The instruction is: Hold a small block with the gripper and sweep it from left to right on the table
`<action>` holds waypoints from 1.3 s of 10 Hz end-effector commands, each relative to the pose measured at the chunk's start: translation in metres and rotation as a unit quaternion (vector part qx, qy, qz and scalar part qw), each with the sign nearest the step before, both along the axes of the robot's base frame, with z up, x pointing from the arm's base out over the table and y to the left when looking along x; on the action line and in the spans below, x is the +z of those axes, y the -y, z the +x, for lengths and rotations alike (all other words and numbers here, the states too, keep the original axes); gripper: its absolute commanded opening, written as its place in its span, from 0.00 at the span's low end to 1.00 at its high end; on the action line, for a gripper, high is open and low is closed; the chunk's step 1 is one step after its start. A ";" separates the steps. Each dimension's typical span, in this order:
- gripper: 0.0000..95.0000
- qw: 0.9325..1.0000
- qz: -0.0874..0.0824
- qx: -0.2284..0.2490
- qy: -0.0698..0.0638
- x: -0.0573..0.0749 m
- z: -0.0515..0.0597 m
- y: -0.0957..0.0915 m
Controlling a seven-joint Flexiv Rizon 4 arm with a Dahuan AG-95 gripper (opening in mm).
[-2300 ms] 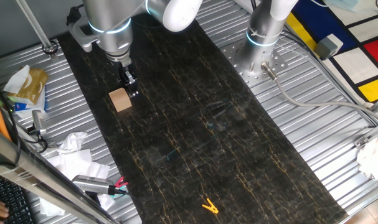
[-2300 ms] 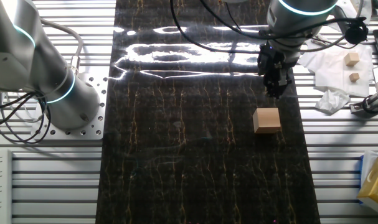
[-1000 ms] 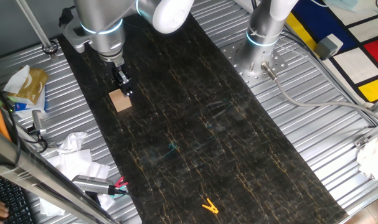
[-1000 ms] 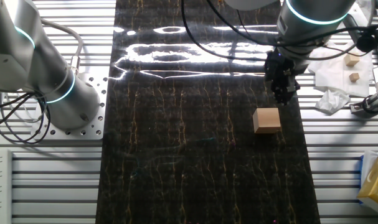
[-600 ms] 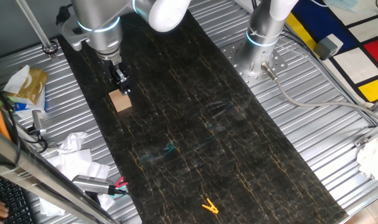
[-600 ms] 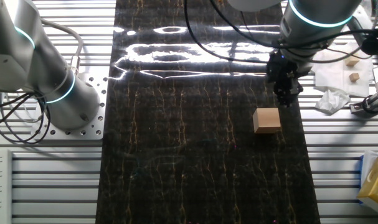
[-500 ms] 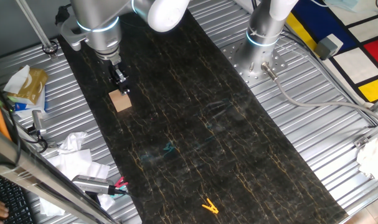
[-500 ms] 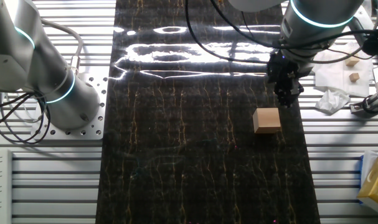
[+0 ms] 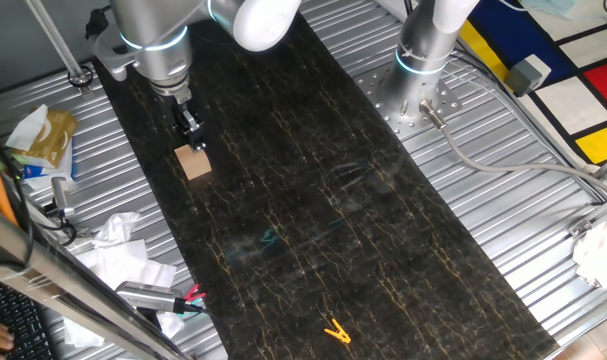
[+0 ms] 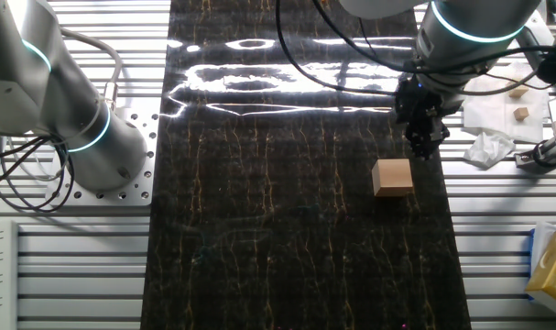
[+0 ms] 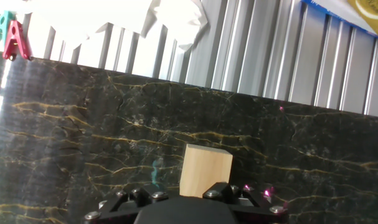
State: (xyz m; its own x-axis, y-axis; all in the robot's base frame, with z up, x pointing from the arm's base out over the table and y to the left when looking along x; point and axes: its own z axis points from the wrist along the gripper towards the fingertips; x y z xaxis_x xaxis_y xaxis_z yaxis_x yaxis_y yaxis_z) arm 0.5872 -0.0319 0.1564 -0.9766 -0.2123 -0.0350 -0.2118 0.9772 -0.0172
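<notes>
The small block (image 9: 193, 162) is a tan wooden cube resting on the black veined table (image 9: 313, 200), near its left end. My gripper (image 9: 190, 128) hangs just behind the block and does not touch it. In the other fixed view the black tip of the gripper (image 10: 422, 139) sits up and to the right of the block (image 10: 393, 177), with a sliver of table between them. The hand view shows the block (image 11: 205, 169) just past the black gripper body at the bottom edge. The fingertips are hidden there, and both fixed views leave their gap unclear.
A second silver arm base (image 9: 423, 60) stands on ribbed metal beside the table. A yellow clip (image 9: 335, 331) lies at the table's near end. Crumpled tissue (image 9: 118, 245), a pack of tissues and tools crowd the left border. Two spare cubes (image 10: 517, 89) rest on tissue.
The gripper has drifted a little further left along the table, staying just behind the block. The block has not moved.
</notes>
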 end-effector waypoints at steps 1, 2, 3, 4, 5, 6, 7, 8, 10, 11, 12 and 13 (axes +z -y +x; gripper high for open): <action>0.60 1.000 0.001 0.001 0.000 -0.001 0.001 0.001; 0.60 1.000 0.001 0.002 0.000 -0.001 0.003 0.002; 0.60 1.000 0.001 0.003 0.000 -0.001 0.004 0.003; 0.60 1.000 0.000 0.004 0.000 -0.002 0.006 0.004; 0.60 1.000 0.000 0.005 0.000 -0.002 0.008 0.005; 0.60 1.000 0.000 0.005 0.000 -0.002 0.010 0.006; 0.60 1.000 -0.001 0.005 -0.001 -0.002 0.011 0.007; 0.60 1.000 -0.001 0.006 -0.001 -0.002 0.012 0.009; 0.60 1.000 0.001 0.008 0.000 -0.002 0.014 0.011; 0.60 1.000 0.001 0.008 0.000 -0.002 0.015 0.012; 0.60 1.000 0.001 0.007 0.000 -0.002 0.016 0.012; 0.60 1.000 0.001 0.007 0.000 -0.002 0.017 0.012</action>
